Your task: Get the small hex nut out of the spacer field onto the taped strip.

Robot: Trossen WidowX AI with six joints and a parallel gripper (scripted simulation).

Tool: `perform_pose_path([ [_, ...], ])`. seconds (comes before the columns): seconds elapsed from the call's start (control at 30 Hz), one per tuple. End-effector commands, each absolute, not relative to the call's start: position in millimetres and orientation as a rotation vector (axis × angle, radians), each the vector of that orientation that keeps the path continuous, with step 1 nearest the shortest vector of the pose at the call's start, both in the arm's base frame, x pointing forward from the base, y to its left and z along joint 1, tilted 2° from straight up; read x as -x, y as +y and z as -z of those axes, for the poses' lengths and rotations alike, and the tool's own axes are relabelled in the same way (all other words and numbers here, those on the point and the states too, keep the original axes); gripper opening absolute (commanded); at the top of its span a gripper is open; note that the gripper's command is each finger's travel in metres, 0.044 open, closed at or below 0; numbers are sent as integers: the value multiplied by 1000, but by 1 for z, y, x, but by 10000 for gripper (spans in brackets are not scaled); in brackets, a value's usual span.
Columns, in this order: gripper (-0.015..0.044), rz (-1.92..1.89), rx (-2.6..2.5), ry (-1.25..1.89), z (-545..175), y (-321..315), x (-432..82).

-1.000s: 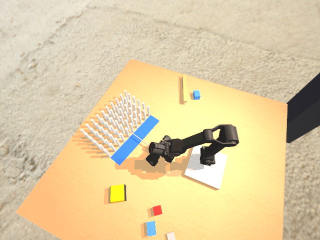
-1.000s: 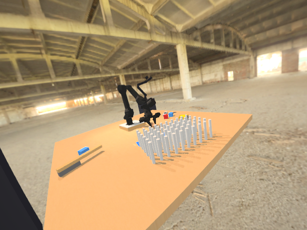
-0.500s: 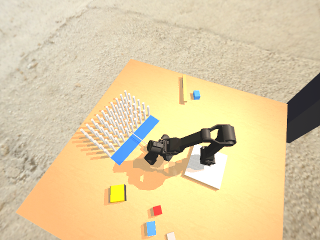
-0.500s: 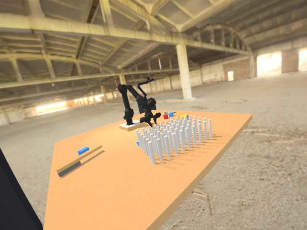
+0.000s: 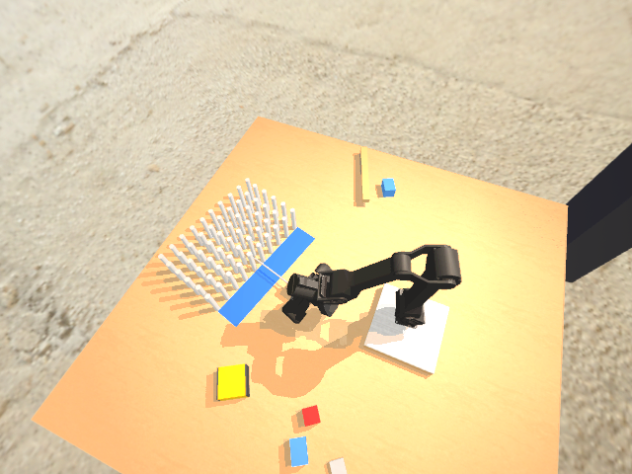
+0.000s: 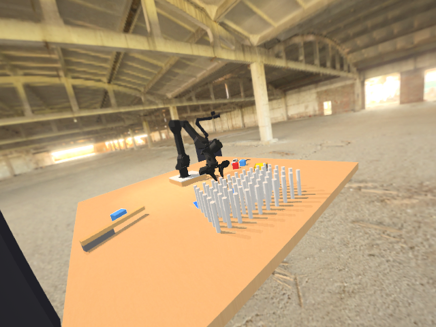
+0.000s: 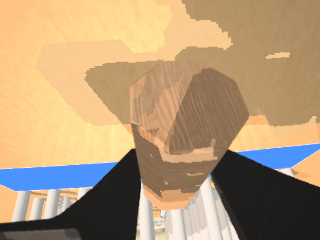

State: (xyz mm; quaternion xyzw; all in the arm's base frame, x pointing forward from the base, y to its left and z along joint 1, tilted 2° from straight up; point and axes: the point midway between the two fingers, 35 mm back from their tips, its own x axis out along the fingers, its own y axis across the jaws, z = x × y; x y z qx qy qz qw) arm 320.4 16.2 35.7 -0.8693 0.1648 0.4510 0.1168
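My gripper [image 6: 219, 178] [image 7: 173, 152] is shut on the wooden handle [image 7: 190, 107] of a tool, in front of the spacer field. The tool's thin pale rod [image 5: 272, 273] reaches from the hand across the blue taped strip [image 5: 290, 251] [image 7: 60, 176] to the front spacers. Its far end is hard to make out among them, and I cannot tell whether it touches any. The white spacers [image 5: 293, 219] [image 6: 298, 182] [image 7: 21, 206] stand upright in rows. I cannot make out the hex nut in any view.
A yellow bar [image 5: 364, 173] [image 6: 122, 219] and a blue block [image 5: 388, 187] [image 6: 118, 214] lie to one side. A yellow block [image 5: 232, 381], a red cube [image 5: 310, 416], a light blue block [image 5: 298, 451] and a whitish block [image 5: 337, 465] lie on the other. The arm stands on a white plate [image 5: 434, 347].
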Motion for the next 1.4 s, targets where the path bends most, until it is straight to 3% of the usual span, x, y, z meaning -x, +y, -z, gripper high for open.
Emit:
perform_pose_path([
  [0.0, 0, -1324, 2548, 480, -35, 15, -325],
  [1.37, 0, -1321, 2551, 481, -35, 3, -354],
])
